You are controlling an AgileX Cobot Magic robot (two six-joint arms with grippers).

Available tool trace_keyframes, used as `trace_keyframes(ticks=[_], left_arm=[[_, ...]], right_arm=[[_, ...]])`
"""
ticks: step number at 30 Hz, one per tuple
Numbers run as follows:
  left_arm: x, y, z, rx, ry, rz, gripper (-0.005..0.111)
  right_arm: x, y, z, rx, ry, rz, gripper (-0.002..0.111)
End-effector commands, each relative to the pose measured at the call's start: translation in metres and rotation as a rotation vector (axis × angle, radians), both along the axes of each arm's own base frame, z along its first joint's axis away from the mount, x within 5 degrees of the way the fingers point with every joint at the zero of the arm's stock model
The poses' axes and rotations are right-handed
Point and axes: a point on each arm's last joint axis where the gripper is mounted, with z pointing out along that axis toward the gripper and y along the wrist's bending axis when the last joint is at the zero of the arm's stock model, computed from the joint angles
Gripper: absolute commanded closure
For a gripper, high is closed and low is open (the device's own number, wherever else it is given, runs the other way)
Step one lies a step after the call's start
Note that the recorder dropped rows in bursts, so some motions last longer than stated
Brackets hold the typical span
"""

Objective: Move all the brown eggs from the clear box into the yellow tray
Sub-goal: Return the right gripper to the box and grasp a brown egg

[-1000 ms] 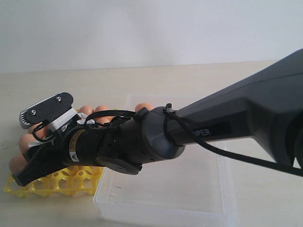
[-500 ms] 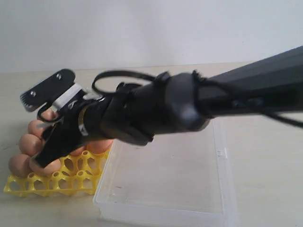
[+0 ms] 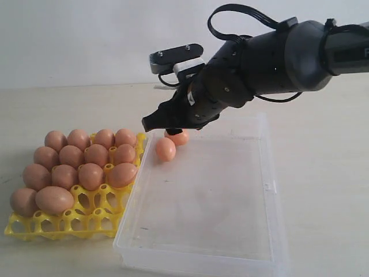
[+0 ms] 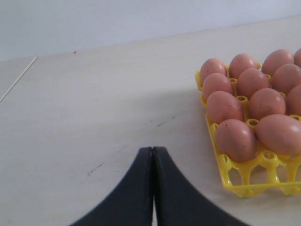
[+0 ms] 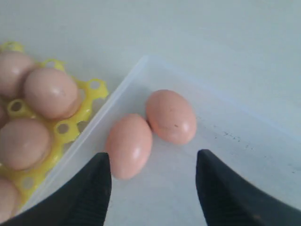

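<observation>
**A:** What do we enter first, going by size?

**B:** The worktop: pale, matt, carrying everything else. Next we enter the clear box, a shallow see-through rectangle on the right half of the worktop. Its long side lies just beside the tray.

**A:** And the arm?

**B:** We log the right arm, black and bulky with looped cable. It reaches in from the right, above the far end of the box.

**A:** Then the tray.

**B:** The yellow tray sits to the left of the box. We count fourteen brown eggs seated in its cups. The three rows farthest from the camera are full, the next row holds two, and open cups show along the near side.

**A:** The end effectors?

**B:** The right end effector has its dark jaws spread wide and grips nothing. It hangs over the box's far corner on the tray side. The left end effector has its two jaws pressed together with nothing between them. It is above bare worktop near a corner of the tray.

**A:** Smallest item?

**B:** The remaining pair of eggs lies inside the box at that far corner. The two touch each other, and one lies close along the wall nearest the tray, below the spread jaws.
</observation>
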Motion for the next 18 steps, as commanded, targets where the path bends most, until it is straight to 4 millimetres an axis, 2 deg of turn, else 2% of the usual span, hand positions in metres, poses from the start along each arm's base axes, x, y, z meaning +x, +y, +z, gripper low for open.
trace_keyframes(ticks=[1, 4, 11, 18], left_arm=[[0.0, 0.0, 0.002, -0.007, -0.019, -0.005, 0.107], [0.0, 0.0, 0.002, -0.007, -0.019, -0.005, 0.107], [0.0, 0.0, 0.002, -0.007, -0.019, -0.005, 0.107], [0.0, 0.0, 0.002, -0.007, -0.019, -0.005, 0.107]], right_arm=[[0.018, -0.012, -0.016, 0.027, 0.006, -0.049, 0.055], [0.027, -0.016, -0.03, 0.038, -0.001, -0.049, 0.055], [0.034, -0.009, -0.052, 0.051, -0.039, 0.022, 0.055], [0.031, -0.008, -0.055, 0.111, 0.043, -0.072, 0.055]])
